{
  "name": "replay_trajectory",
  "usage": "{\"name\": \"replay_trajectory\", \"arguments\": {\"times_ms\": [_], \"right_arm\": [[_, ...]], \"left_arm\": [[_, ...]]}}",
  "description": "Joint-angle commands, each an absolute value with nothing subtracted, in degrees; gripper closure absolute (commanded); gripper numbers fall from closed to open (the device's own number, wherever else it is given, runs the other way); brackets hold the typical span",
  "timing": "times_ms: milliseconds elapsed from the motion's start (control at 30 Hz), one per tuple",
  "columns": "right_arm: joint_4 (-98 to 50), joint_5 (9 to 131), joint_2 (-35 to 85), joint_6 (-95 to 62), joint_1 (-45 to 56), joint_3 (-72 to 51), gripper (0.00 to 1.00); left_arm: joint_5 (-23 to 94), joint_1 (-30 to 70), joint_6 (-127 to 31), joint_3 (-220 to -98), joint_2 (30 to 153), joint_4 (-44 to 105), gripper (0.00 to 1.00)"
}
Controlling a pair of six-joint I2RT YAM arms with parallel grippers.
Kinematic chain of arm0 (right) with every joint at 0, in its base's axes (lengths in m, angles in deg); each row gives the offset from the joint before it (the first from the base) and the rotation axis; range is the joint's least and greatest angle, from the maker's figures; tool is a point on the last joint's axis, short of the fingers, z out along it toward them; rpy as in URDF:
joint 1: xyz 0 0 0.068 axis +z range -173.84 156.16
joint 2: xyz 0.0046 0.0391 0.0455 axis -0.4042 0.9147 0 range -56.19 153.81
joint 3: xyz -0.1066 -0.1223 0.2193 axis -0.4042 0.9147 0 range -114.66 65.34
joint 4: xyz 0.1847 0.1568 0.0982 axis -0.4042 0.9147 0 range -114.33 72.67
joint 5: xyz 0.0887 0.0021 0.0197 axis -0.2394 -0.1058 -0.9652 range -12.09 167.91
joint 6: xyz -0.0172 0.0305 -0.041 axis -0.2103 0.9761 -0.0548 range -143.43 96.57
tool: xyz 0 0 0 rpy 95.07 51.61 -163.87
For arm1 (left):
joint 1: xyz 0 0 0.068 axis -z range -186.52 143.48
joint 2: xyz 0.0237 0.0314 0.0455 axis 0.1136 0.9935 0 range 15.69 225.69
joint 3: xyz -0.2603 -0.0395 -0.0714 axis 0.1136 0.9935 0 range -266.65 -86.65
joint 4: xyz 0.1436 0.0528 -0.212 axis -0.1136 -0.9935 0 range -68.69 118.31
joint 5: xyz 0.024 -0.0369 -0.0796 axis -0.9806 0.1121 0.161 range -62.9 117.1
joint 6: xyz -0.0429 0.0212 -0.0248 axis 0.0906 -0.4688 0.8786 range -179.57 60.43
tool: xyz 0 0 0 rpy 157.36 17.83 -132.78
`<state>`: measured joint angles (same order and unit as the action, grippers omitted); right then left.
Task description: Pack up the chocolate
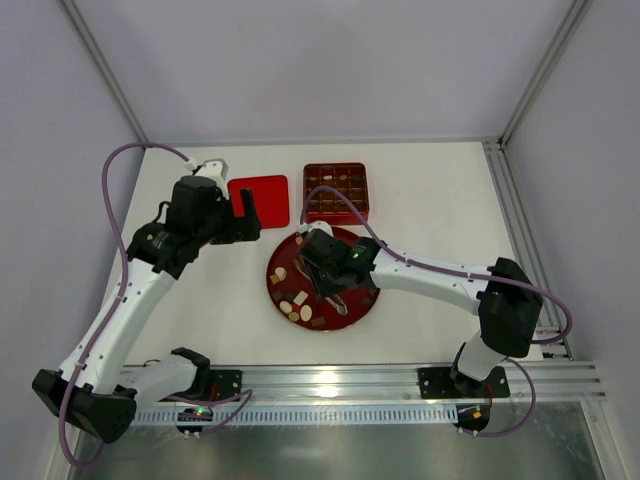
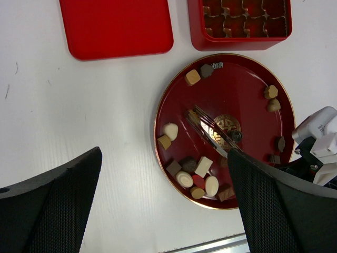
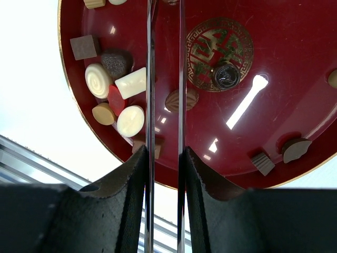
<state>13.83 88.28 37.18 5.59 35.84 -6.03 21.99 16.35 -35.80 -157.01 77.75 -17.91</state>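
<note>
The chocolate (image 2: 202,167) lies in small dark brown, light brown and cream pieces on a round red plate (image 2: 242,89), most of them in a cluster at its near left (image 3: 113,87). My right gripper (image 3: 165,153) hangs over the plate (image 1: 372,300) and is shut on metal tongs (image 3: 150,63), whose two blades reach across the plate (image 2: 209,125). A brown oval piece (image 3: 174,101) lies between the blades. A dark round piece (image 3: 226,76) sits on the gold emblem. My left gripper (image 2: 164,158) is open and empty, high above the table left of the plate.
A red box (image 1: 336,192) with a grid of compartments stands behind the plate, a few pieces in its far cells. Its red lid (image 1: 259,200) lies flat to the left. The right arm's white link (image 2: 318,132) is at the plate's right edge.
</note>
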Motion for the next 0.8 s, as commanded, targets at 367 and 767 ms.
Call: {"name": "replay_trajectory", "arguments": {"times_ms": [367, 767], "right_arm": [[14.52, 88.98, 31.62, 3.29, 33.20, -9.98, 0.66], [12.94, 84.07, 28.37, 1.62, 26.89, -9.98, 0.66]], "left_arm": [[21.83, 16.42, -35.75, -157.84, 76.42, -17.75, 0.00], [22.00, 16.42, -35.84, -158.01, 76.51, -17.75, 0.00]]}}
